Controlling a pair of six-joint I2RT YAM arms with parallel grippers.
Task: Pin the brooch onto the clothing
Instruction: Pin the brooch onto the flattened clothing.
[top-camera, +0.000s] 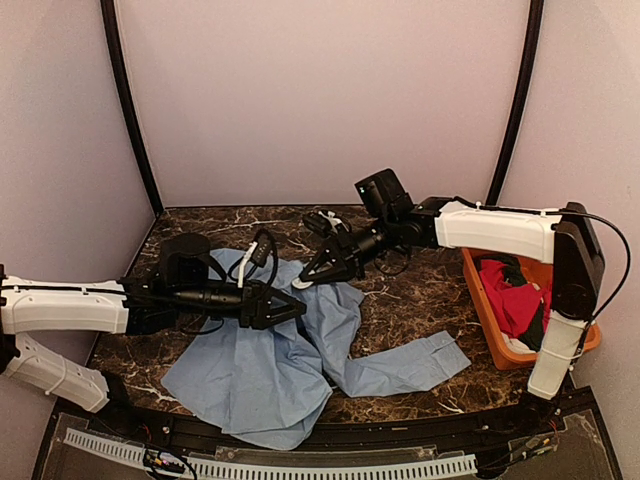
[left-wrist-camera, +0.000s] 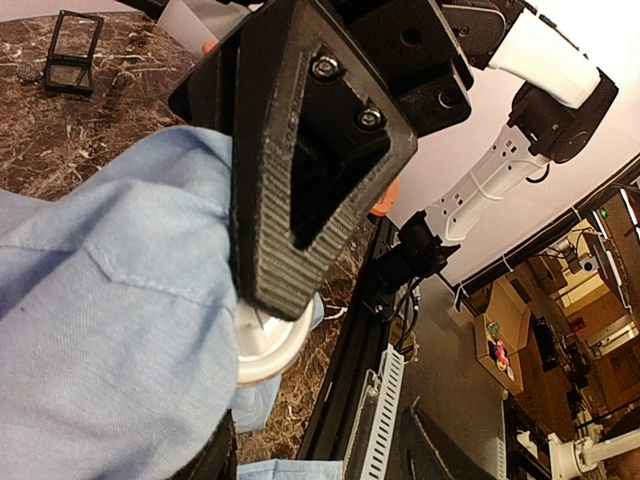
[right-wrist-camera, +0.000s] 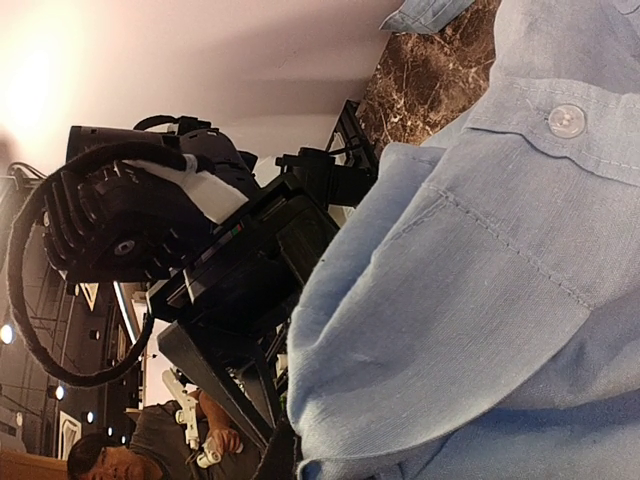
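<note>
The clothing (top-camera: 262, 372), a light blue shirt, lies crumpled over the dark marble table. My left gripper (top-camera: 288, 307) reaches in from the left and is part open by a raised fold of it (left-wrist-camera: 110, 300); both black fingers are in view. My right gripper (top-camera: 308, 274) comes from the right, shut, its ribbed tip (left-wrist-camera: 272, 288) on the brooch (left-wrist-camera: 268, 350), a round white-rimmed disc against the fold. In the top view the brooch (top-camera: 300, 285) shows as a white speck between both grippers. The right half of the right wrist view is filled with shirt (right-wrist-camera: 480, 300); the brooch is hidden there.
An orange bin (top-camera: 487, 342) with a red garment (top-camera: 516, 300) stands at the right edge, beside the right arm. A small black frame stand (left-wrist-camera: 72, 52) sits on the table at the back. A black rail (top-camera: 400, 422) runs along the near edge.
</note>
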